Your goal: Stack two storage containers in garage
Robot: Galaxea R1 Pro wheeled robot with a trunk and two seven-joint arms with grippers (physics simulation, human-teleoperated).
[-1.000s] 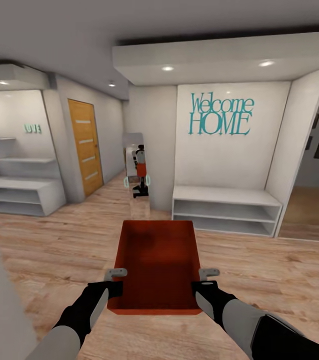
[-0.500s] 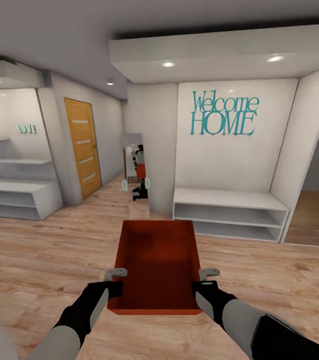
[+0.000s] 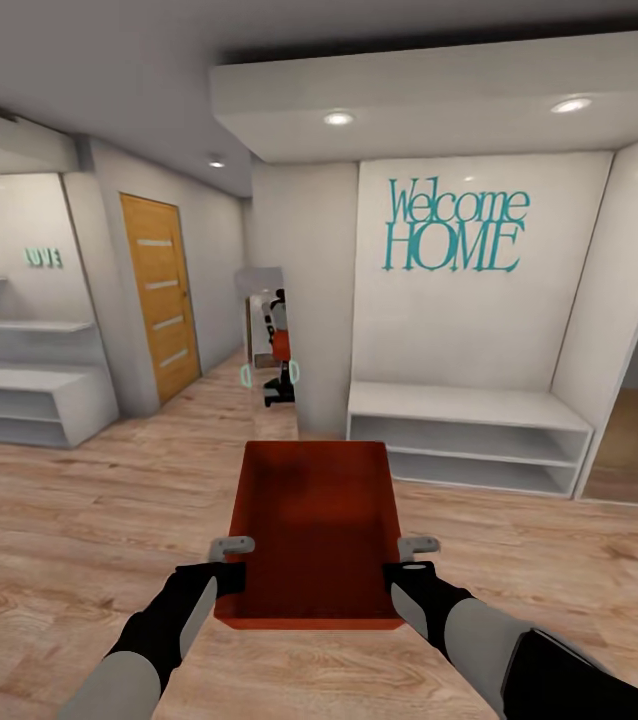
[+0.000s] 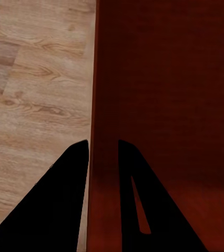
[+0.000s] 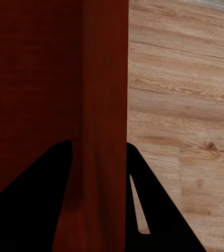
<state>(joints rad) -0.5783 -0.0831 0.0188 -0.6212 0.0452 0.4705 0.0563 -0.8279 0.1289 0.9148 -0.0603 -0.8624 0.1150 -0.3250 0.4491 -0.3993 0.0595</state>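
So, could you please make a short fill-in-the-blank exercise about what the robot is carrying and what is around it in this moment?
1. Both grippers grip the walls of one orange-red storage container, which inside is ____.
2. The left gripper has one finger inside the wall and one ____ it.
3. The teal lettering on the white wall reads "Welcome ____".
4. The floor under the container is light ____ planks.

Missing words: empty; outside; HOME; wood

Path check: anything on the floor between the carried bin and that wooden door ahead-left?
Nothing visible. The storage container hangs between both grippers; bare plank floor runs to the wooden door. White shelf units sit off to the side.
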